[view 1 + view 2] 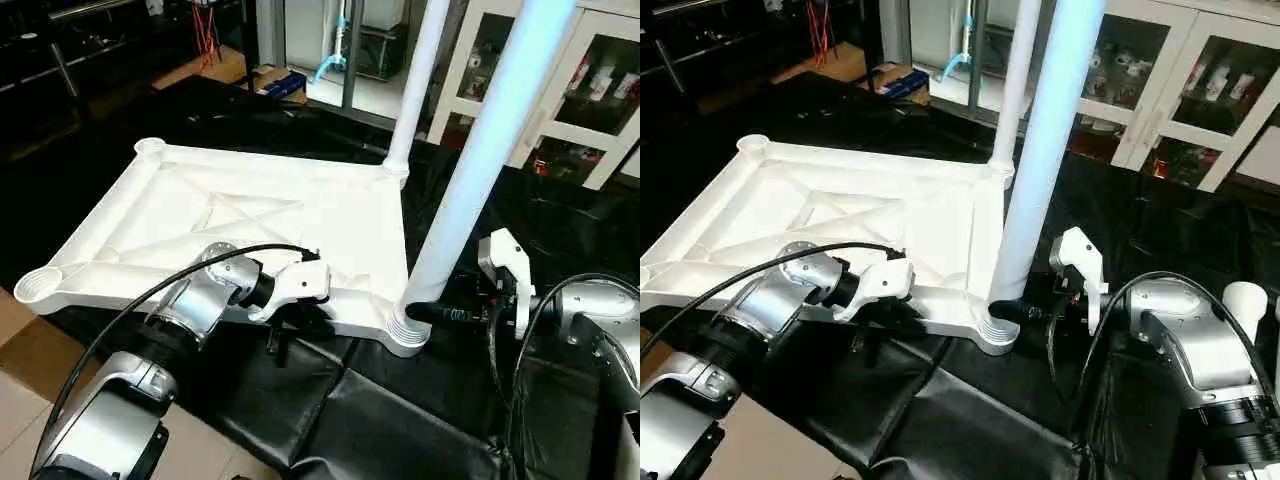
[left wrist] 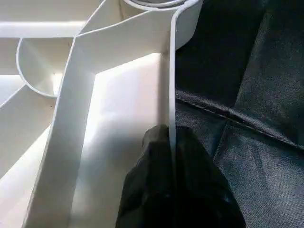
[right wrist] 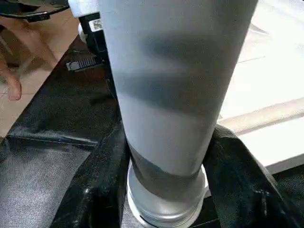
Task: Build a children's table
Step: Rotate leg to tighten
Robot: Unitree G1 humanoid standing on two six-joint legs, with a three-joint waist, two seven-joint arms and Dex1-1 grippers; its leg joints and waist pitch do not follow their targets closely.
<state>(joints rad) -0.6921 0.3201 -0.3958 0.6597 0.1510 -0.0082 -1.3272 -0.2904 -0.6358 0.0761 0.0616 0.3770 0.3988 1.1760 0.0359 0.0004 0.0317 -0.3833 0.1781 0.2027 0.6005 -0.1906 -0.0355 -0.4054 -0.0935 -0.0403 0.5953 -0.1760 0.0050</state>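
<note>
A black sheet [image 1: 400, 420] covers the work surface, creased and shiny where light falls on it. At the near left corner a patch of light brown floor [image 1: 20, 380] shows beside the sheet. Behind stands a white cabinet [image 1: 1180, 110] with glass doors (small bottles and boxes sit on its shelves, too small to read). To the far left the room is dark, with a brown cardboard box [image 1: 215, 68] on the floor and thin red cords [image 1: 205, 30] hanging above it.
</note>
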